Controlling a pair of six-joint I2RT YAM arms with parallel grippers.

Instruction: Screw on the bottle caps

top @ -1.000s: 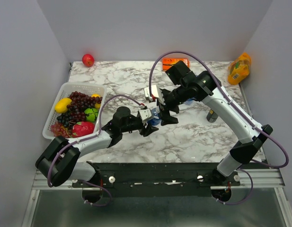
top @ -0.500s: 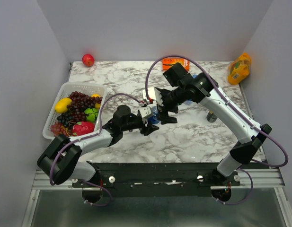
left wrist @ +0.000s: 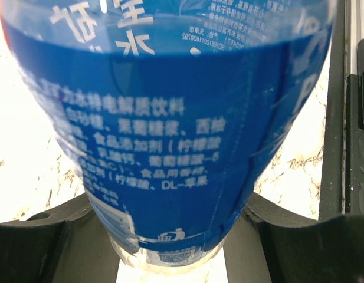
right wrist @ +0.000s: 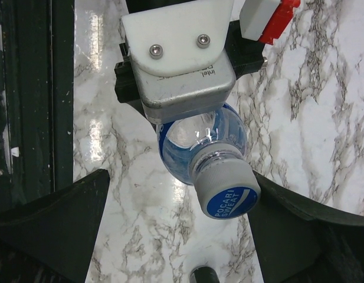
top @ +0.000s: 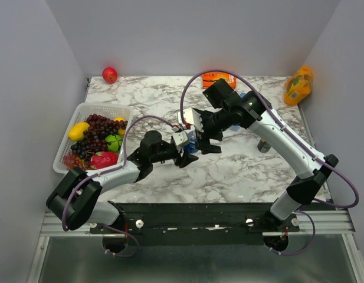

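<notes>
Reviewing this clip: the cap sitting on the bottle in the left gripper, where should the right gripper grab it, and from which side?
Take the cap by its ribbed side wall, coming head-on to its printed top, along the line of the neck. The bottle is clamped at its body by the left gripper, and the cap points at the right gripper, which stands open on either side of it.

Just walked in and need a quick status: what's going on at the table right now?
The left gripper is clamped around the labelled body of a Pocari Sweat bottle, holding it near the middle of the marble table. The right gripper is open, with a jaw on either side of the grey-white cap and not gripping it. The cap sits on the bottle's neck. How far it is threaded on cannot be told.
</notes>
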